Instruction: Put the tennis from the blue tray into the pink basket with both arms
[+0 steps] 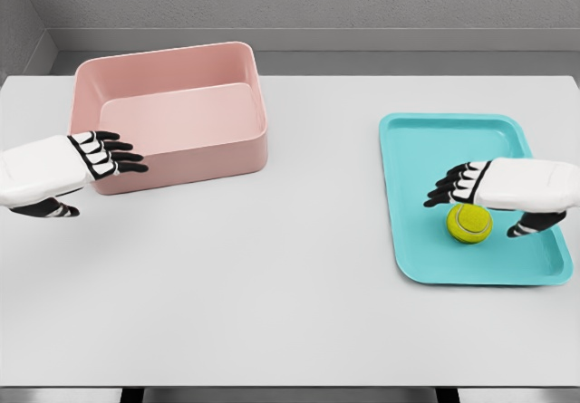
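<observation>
A yellow-green tennis ball (468, 225) lies in the front part of the blue tray (426, 136) on the right of the white table. My right hand (480, 206) hovers just over the ball, palm down, fingers spread toward the left and thumb on the ball's right; nothing is grasped. The pink basket (172, 113) stands at the back left and holds nothing. My left hand (101, 172) is open at the basket's front left corner, its black fingertips (127, 158) overlapping the front wall.
The white table's (290, 267) front edge runs along the bottom of the view. A grey wall and floor lie behind the table.
</observation>
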Tool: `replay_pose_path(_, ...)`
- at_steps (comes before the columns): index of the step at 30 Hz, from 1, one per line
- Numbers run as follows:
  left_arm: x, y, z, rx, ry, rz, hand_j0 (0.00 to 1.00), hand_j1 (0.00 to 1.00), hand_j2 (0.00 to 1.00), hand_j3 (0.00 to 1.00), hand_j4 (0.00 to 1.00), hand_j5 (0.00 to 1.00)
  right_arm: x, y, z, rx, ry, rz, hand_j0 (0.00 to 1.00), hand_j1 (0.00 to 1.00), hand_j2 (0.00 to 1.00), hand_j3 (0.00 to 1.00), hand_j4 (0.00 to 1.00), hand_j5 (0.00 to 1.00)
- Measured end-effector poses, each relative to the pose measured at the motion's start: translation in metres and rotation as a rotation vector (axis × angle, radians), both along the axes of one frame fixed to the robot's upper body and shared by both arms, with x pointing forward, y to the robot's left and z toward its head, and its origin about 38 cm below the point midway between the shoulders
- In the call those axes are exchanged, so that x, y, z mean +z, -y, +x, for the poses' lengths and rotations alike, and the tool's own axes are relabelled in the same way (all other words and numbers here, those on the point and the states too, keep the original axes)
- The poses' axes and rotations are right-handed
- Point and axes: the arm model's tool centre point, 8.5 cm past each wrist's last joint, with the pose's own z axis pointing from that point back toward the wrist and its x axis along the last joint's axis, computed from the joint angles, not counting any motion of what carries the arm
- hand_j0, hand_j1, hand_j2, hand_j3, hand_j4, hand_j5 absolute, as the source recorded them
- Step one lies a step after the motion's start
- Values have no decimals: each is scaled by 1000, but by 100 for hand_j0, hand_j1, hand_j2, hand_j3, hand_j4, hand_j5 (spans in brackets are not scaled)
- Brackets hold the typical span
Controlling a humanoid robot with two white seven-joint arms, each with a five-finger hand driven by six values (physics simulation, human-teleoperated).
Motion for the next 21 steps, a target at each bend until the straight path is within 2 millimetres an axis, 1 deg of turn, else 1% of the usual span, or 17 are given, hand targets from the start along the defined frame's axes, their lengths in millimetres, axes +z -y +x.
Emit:
replay_pose_path(3, -1, 0, 0, -2, -3, 8, 100, 100, 100, 100, 100, 100, -14, 0, 8, -24, -24, 22, 100, 100, 100, 100, 100, 100)
replay_pose_path(7, -3, 1, -1, -6, -8, 25, 100, 100, 100, 100, 100, 100, -31, 7, 18, -71, -54, 43, 100, 100, 100, 100, 100, 100)
replay_pose_path(10, -3, 1, -1, -8, -8, 29, 100, 100, 100, 100, 100, 100, -39, 15, 22, -104, -70, 43, 100, 100, 100, 100, 100, 100)
replay_pose_path(15, -3, 1, -1, -8, -9, 31, 100, 100, 100, 100, 100, 100, -46, 20, 23, -126, -86, 39, 100, 100, 100, 100, 100, 100)
replay_pose_path(21, -3, 2, -1, -9, -9, 30, 100, 100, 100, 100, 100, 100, -59, 13, 22, -114, -102, 35, 100, 100, 100, 100, 100, 100)
